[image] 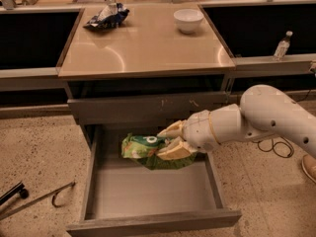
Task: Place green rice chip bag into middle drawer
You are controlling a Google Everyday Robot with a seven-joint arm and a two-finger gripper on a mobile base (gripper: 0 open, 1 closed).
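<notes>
The green rice chip bag [143,149] is glossy green with a white round logo. My gripper [169,141] is shut on its right end and holds it inside the open middle drawer [148,194], over the back part of the grey floor. The bag hangs to the left of the fingers [174,152], and I cannot tell whether it touches the floor. The white arm reaches in from the right. The drawer is pulled far out toward the camera.
The closed grey drawer front [148,107] with pale scratch marks sits just above the bag. On the tan tabletop [143,43] lie a dark blue and silver snack bag [106,16] and a white bowl [188,19]. A water bottle [282,46] stands at right; a metal rod [34,199] lies on the floor at left.
</notes>
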